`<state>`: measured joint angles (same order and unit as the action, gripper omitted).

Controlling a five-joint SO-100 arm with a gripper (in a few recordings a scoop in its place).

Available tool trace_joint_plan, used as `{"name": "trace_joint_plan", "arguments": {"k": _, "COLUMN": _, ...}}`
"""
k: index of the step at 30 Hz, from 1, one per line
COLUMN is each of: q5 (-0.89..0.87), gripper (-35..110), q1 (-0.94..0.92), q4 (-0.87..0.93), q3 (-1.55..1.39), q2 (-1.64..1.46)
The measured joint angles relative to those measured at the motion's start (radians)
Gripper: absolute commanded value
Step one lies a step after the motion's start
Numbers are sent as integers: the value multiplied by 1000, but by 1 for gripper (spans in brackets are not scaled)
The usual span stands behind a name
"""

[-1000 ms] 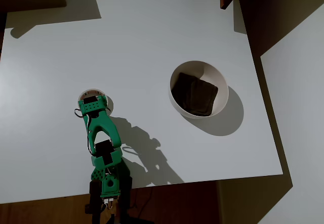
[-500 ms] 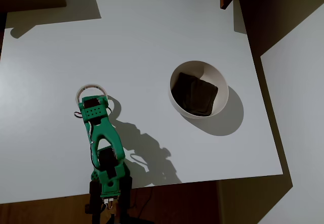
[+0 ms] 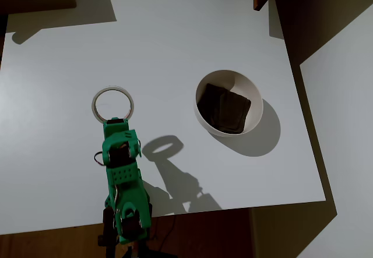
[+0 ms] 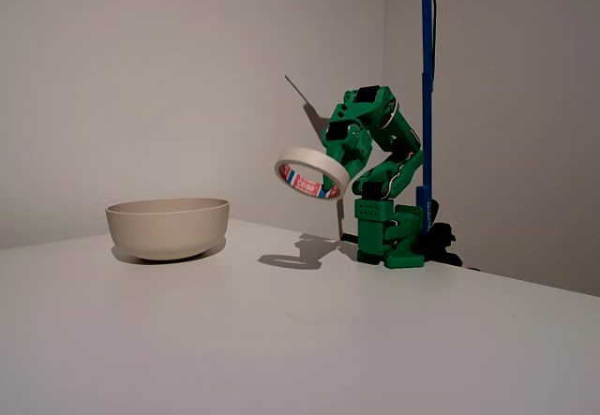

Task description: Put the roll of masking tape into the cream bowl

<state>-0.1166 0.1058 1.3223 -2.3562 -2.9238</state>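
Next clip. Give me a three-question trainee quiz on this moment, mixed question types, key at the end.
1. True or false: the roll of masking tape is resting on the table.
2. What lies inside the cream bowl in the overhead view? A) nothing B) a dark square thing C) the tape
3. What is the green arm's hand holding?

Key
1. False: it is held in the air, tilted, its shadow on the table below.
2. B
3. The roll of masking tape, by its rim.

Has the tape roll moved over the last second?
Yes. In the overhead view the roll of masking tape has shifted slightly toward the cream bowl, which stayed put; the fixed view shows it held above the table.
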Motion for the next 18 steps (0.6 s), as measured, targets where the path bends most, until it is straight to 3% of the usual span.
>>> {"name": "trace_joint_plan", "arguments": {"k": 10, "q5": 91, "gripper": -8, "q1": -219, "q4": 87, "q3": 0, "q2": -328}}
{"name": "trace_joint_plan", "arguments": {"k": 18, "q5": 130, "gripper": -8, "q1": -445, "q4": 8, "q3": 78, "q2": -252}}
